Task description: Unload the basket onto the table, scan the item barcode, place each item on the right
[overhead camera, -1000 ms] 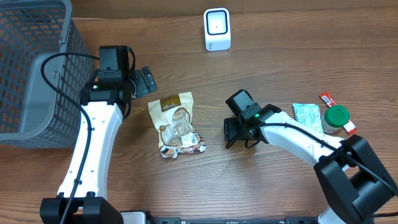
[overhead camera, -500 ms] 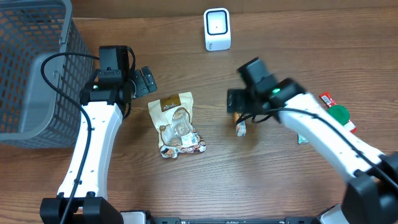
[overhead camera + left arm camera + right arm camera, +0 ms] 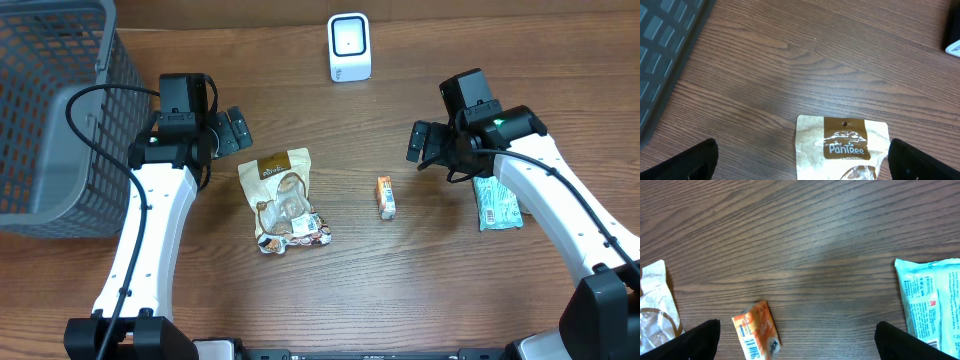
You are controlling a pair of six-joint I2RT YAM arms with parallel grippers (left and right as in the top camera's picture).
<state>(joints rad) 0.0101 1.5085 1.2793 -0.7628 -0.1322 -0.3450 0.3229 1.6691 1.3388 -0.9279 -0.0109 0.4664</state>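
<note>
Hangs with right gripper (image 3: 420, 143) spread wide and empty near orange packet (image 3: 386, 197) (barcode showing), with left gripper (image 3: 232, 130) likewise wide and empty beside brown pouch (image 3: 283, 200).

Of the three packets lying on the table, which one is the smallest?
The orange packet in the middle. It lies between the brown Pantree pouch and the pale green packet, and both of those are clearly larger.

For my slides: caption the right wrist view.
Open right gripper over wood table; orange packet lies barcode-up, teal pouch at right.
</note>
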